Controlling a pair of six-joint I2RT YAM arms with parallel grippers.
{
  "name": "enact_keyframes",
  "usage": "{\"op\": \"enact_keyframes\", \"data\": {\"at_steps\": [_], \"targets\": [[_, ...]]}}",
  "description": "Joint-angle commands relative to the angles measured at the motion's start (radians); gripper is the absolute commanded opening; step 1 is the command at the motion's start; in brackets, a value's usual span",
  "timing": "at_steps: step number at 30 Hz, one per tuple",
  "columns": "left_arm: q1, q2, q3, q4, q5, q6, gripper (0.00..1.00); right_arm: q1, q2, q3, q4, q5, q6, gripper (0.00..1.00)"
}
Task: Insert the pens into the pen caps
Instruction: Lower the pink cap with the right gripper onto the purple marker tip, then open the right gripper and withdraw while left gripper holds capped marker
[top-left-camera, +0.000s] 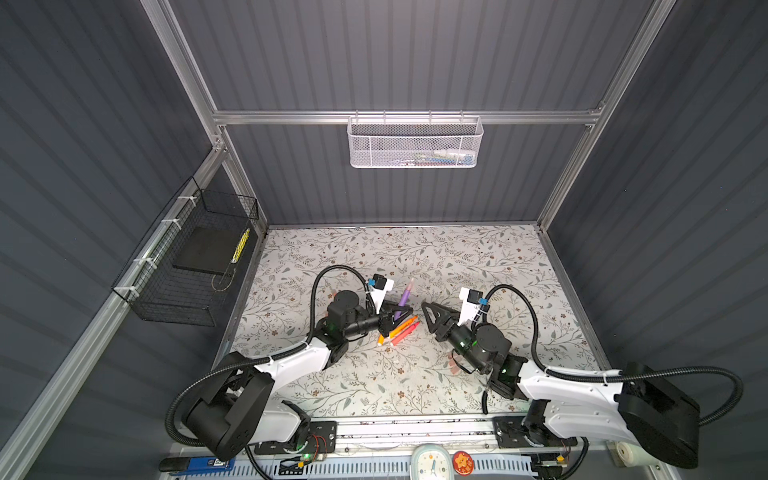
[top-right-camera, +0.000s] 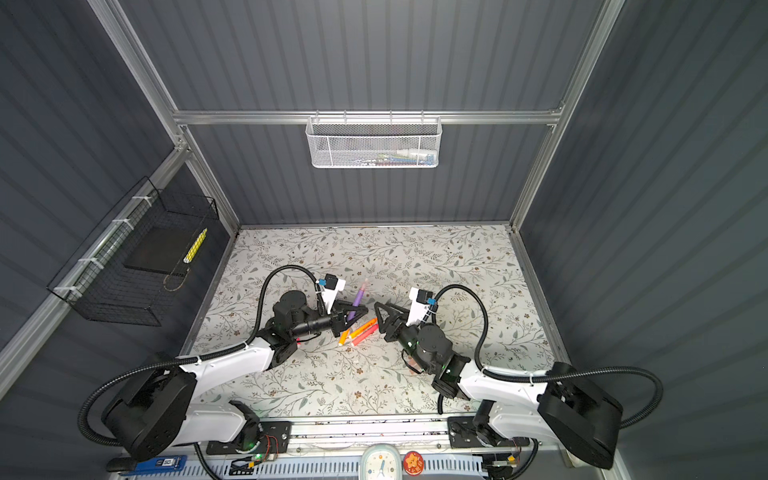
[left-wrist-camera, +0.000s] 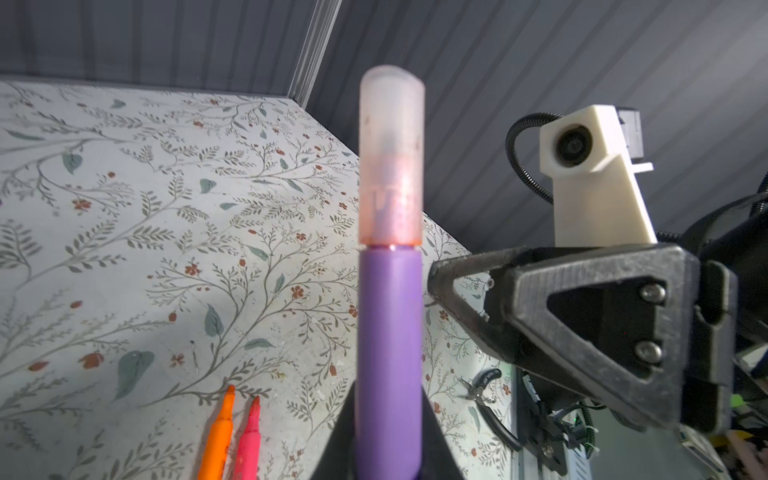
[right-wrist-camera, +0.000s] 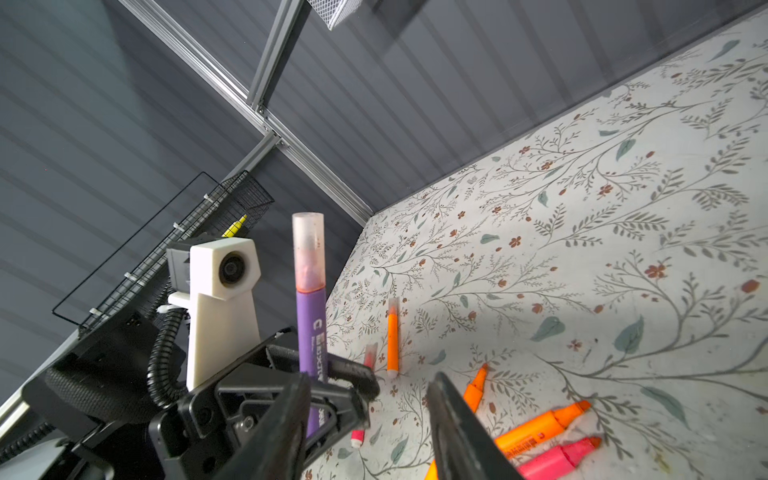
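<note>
**Capping of the purple pen (left-wrist-camera: 388, 353).** The left fingers (top-left-camera: 398, 316) were closed on the lower barrel of the purple pen and held it upright above the surface (top-left-camera: 478, 257). A cap (left-wrist-camera: 391, 166) sat over its tip. As far as the left wrist view showed, the cap's rim met the barrel's shoulder. The right fingers (top-left-camera: 427, 316) stood just beside the purple pen without touching it, parted, with nothing between them.

The insertion looked complete. To finish the step well, the right fingers would best draw off sideways, away from the purple pen, not up past the cap, where a brush could tilt it or lift it. The left grip should hold firm until they are clear. The purple pen could then be laid down apart from the uncapped ones.

**Surroundings.** Uncapped orange pens (top-left-camera: 405, 325) and a pink pen (top-left-camera: 406, 334) lay bundled on the surface just beside the foot of the purple pen, under the gap between the two sets of fingers. This crowded any spot directly below for setting down.

Two more pens (right-wrist-camera: 392, 340), an orange and a pink one, lay side by side beyond the left fingers, away from the bundle, and both looked capped. Pliers (left-wrist-camera: 480, 386) lay farther from the purple pen, on the right fingers' side. Pale shapes, probably spare caps (top-left-camera: 456, 365), lay well apart from it, partly hidden under the right arm.
</note>
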Motion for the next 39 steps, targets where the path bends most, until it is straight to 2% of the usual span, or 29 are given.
{"op": "enact_keyframes", "data": {"at_steps": [1,5,9,13,16,19,21,23,25,27,31,39], "targets": [[-0.051,-0.044,0.012,-0.092,-0.139,0.115,0.0,0.004,-0.08,0.007,-0.072,0.017,-0.032,0.53],[-0.1,-0.06,0.025,-0.167,-0.275,0.178,0.0,0.002,-0.193,0.095,-0.322,0.042,-0.025,0.58],[-0.154,-0.074,0.033,-0.204,-0.366,0.228,0.0,-0.017,-0.291,0.161,-0.532,0.064,0.002,0.68],[-0.173,-0.064,0.043,-0.226,-0.386,0.242,0.0,-0.092,-0.361,0.246,-0.794,0.057,0.084,0.78],[-0.175,-0.053,0.051,-0.22,-0.368,0.23,0.0,-0.161,-0.38,0.325,-0.968,0.037,0.102,0.79],[-0.18,-0.027,0.061,-0.216,-0.364,0.213,0.0,-0.209,-0.351,0.335,-0.919,-0.001,0.019,0.75],[-0.179,0.004,0.083,-0.234,-0.365,0.201,0.0,-0.254,-0.3,0.337,-0.861,-0.089,-0.005,0.72],[-0.181,0.028,0.102,-0.245,-0.351,0.197,0.0,-0.302,-0.242,0.323,-0.829,-0.21,0.06,0.69],[-0.182,0.042,0.109,-0.249,-0.351,0.192,0.0,-0.338,-0.196,0.264,-0.706,-0.324,0.079,0.71],[-0.183,0.051,0.121,-0.259,-0.345,0.188,0.0,-0.365,-0.165,0.267,-0.68,-0.4,0.078,0.71],[-0.189,0.082,0.137,-0.263,-0.339,0.188,0.0,-0.371,-0.119,0.303,-0.661,-0.498,0.062,0.7],[-0.214,0.11,0.166,-0.291,-0.343,0.2,0.0,-0.369,-0.044,0.319,-0.619,-0.566,0.084,0.68]]}}
